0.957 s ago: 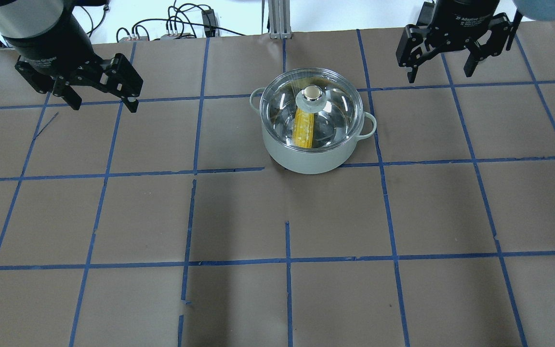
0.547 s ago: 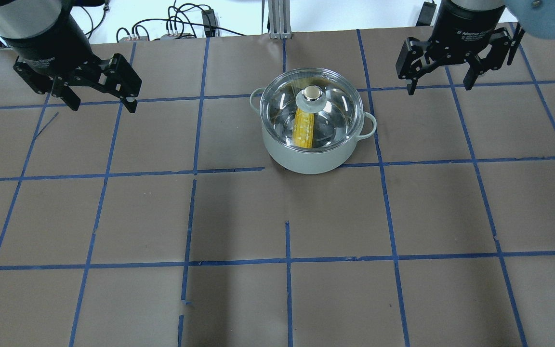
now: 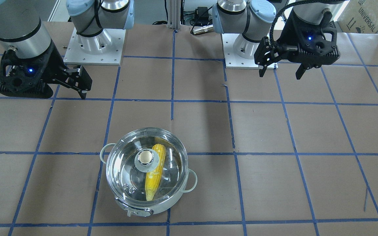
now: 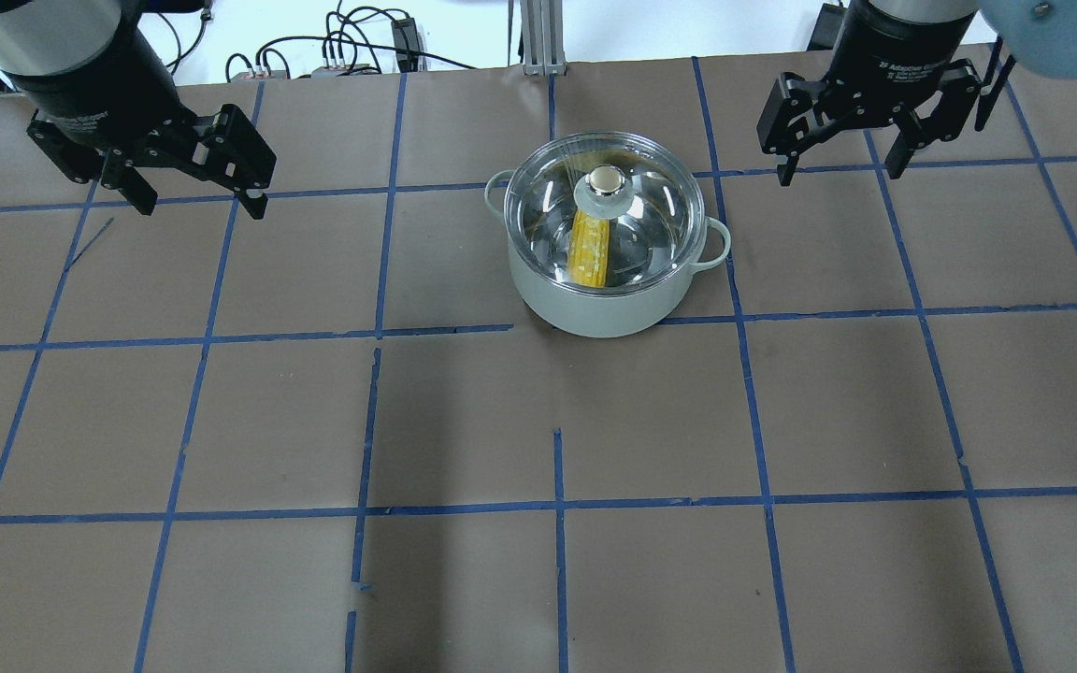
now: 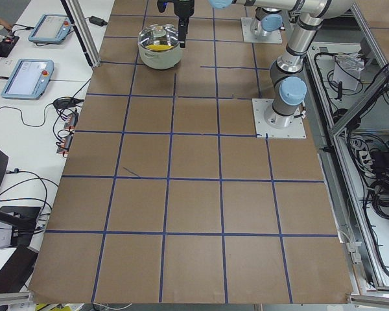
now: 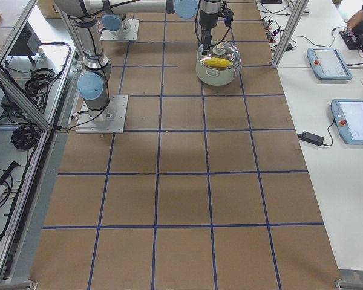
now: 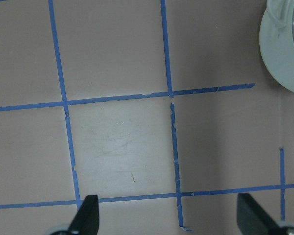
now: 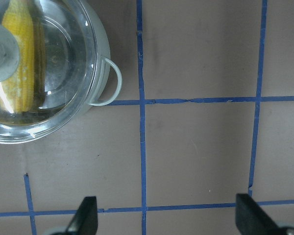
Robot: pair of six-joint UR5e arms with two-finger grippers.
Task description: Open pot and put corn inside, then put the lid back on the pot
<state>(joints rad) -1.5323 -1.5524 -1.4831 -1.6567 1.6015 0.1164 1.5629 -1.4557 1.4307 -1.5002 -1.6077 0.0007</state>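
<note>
The pot [image 4: 595,313] stands on the table at centre-back, white-bodied with pale loop handles. The clear glass lid [image 4: 655,201] sits on it, with its beige-topped knob [image 4: 604,178] in the middle. The yellow corn [image 4: 590,250] lies inside, seen through the glass. They also show in the front view: pot [image 3: 136,209], lid [image 3: 172,157], corn [image 3: 153,182]. My left gripper [image 4: 200,201] is open and empty, hovering far to the pot's left. My right gripper [image 4: 840,175] is open and empty, hovering to the pot's right. The right wrist view shows the corn [image 8: 19,63] under the lid [image 8: 63,58].
The table is brown paper with a blue tape grid [image 4: 557,505]. Cables [image 4: 351,47] lie beyond the far edge. Both arm bases [image 3: 94,42] stand at the robot's side. Teach pendants [image 6: 327,60] lie on the side bench.
My right gripper has shifted slightly towards the pot's side in the overhead view. The left gripper, pot, lid and corn have stayed in place.
</note>
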